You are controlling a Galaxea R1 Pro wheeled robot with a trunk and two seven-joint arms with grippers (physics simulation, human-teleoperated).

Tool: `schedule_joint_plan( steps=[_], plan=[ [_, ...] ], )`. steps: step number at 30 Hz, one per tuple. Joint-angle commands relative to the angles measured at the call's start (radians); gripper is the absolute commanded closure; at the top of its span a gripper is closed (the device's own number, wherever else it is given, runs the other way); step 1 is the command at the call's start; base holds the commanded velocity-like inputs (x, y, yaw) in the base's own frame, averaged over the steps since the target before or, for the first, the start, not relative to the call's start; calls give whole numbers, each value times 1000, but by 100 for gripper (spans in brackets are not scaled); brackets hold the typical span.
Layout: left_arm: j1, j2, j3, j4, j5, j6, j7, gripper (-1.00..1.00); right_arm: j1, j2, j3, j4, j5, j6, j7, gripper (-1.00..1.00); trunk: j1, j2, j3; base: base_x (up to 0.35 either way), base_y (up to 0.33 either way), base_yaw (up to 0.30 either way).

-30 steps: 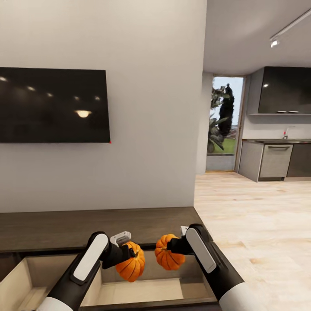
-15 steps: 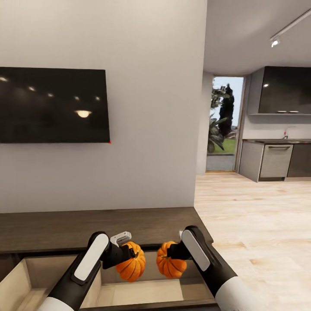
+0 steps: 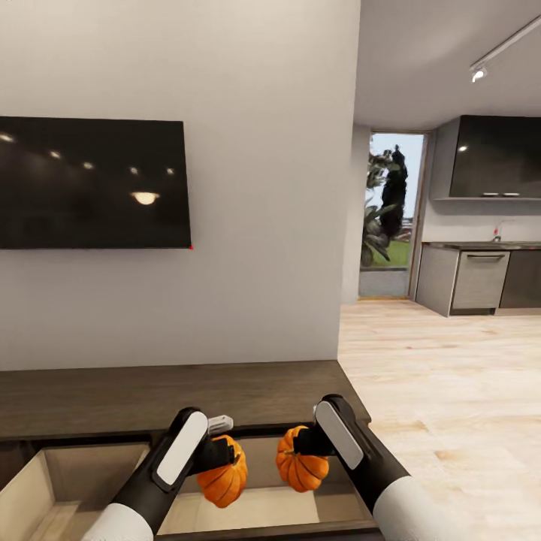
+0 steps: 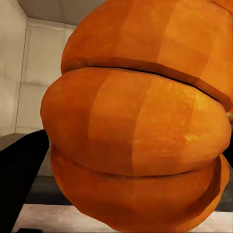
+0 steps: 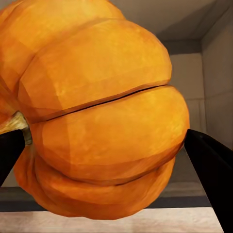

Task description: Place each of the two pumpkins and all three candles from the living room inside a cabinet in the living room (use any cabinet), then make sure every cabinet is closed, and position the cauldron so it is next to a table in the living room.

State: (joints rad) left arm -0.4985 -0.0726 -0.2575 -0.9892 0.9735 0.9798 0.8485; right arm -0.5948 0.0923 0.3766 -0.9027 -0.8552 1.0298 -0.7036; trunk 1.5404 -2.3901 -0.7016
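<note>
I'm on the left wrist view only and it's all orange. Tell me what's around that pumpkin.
Observer: In the head view the left gripper holds its pumpkin above the open compartment of the cabinet, not resting on the beige floor inside.
Operator: Give me the other arm.
Observer: The right gripper is shut on the second pumpkin, hanging over the same opening, with a gap between the two pumpkins.
Operator: Tell me what's beneath that one.
Observer: The right wrist view shows pale interior walls and a back corner past the second pumpkin.
</note>
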Motion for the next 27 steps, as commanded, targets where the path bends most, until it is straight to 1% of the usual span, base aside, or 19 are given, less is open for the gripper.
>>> schedule_joint_plan(
  steps=[1, 5, 8, 10, 13, 15, 19, 23, 27],
  plan=[
    [-3, -3, -2, 3, 5, 0, 11, 100, -1, 0, 2, 1, -10, 1, -10, 100, 0, -1, -1, 0, 0, 0],
    [-12, -6, -2, 26, -6, -6, 9, 100, -2, 0, 2, 7, -9, -4, -10, 100, 0, -1, -1, 0, 0, 0],
    [-13, -8, -2, 35, -13, -42, 9, 100, -2, 0, 3, 22, 2, -10, -8, 100, 0, -1, -1, 0, 0, 0],
    [-14, -9, -2, 45, -18, -59, 9, 100, -2, 0, 4, 37, 26, -17, -5, 100, 0, -1, -1, 0, 0, 0],
    [-19, -9, -2, 52, -22, -69, 8, 100, -2, 0, 4, 59, 80, -59, 2, 100, 0, -1, -1, 0, 0, 0],
    [-20, -9, -2, 53, -22, -70, 8, 100, -2, 1, 4, 73, 96, -71, 4, 100, 0, -1, -1, 0, 0, 0],
    [-21, -10, -2, 53, -22, -71, 8, 100, -2, 1, 4, 83, 105, -85, 7, 100, 0, -1, -1, 14, 0, 0],
    [-22, -10, -2, 53, -21, -72, 8, 100, -2, 1, 4, 84, 106, -91, 7, 100, 0, -1, -1, 145, 0, 0],
    [-22, -10, -2, 53, -21, -72, 7, 100, -2, 1, 4, 84, 107, -92, 7, 100, 0, -1, -1, 33, 0, 0]
  ],
)
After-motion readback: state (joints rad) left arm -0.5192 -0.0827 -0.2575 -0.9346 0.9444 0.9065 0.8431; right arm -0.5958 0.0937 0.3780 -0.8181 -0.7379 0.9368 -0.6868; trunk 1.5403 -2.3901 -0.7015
